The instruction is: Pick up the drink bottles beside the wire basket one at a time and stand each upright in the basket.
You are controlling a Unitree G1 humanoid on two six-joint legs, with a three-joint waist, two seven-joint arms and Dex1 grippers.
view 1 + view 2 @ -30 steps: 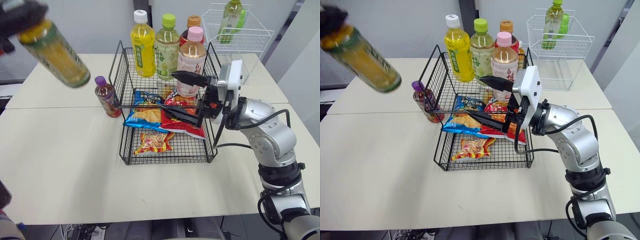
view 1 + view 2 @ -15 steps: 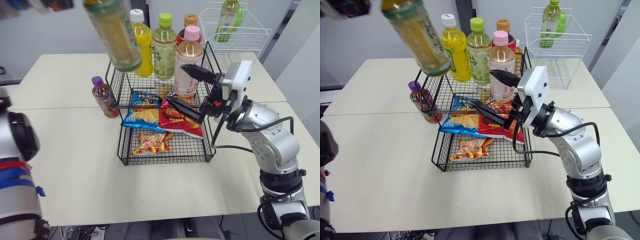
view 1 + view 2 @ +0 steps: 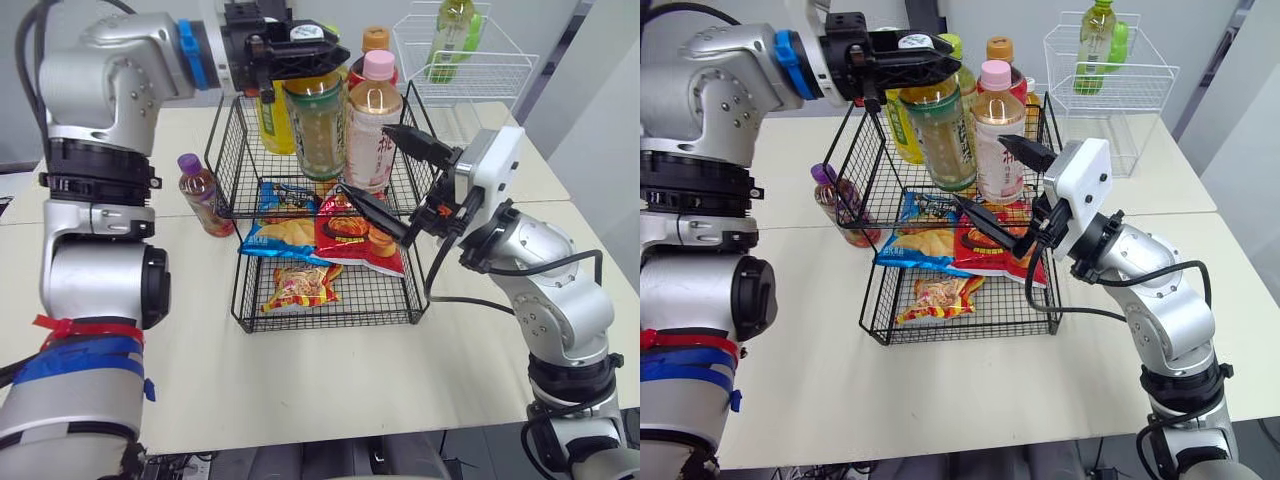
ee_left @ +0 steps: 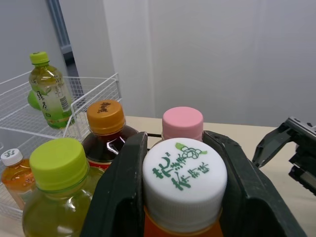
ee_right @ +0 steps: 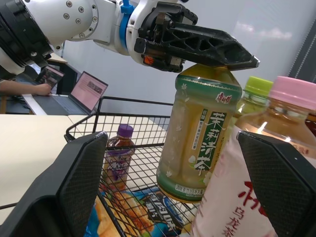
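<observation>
The left tool (image 4: 178,148) is clamped on the white cap of a tea bottle (image 3: 315,125), one finger on each side. The bottle hangs close to upright over the back half of the basket (image 3: 238,270). I cannot tell whether its base touches the wire.

Four bottles crowd it. A yellow one (image 3: 900,130) stands at its 9 o'clock and a lime-capped one (image 4: 58,165) just behind. An orange-capped one (image 3: 375,40) is at 1 o'clock, and a pink-capped one (image 3: 372,120) stands just beside it at 3 o'clock.

Snack bags (image 3: 330,235) lie on the basket floor toward the front.

The right tool (image 3: 365,160) reaches in from the basket's 3 o'clock side. Its fingers are spread wide and hold nothing. The upper finger is in front of the pink-capped bottle and the lower one over the bags.

A purple-capped bottle (image 3: 200,195) stands upright on the worktop (image 3: 200,380), just outside the basket at its 9 o'clock.

A white wire basket (image 3: 490,70) with a green bottle (image 3: 450,30) in it sits at 1 o'clock, well apart.
</observation>
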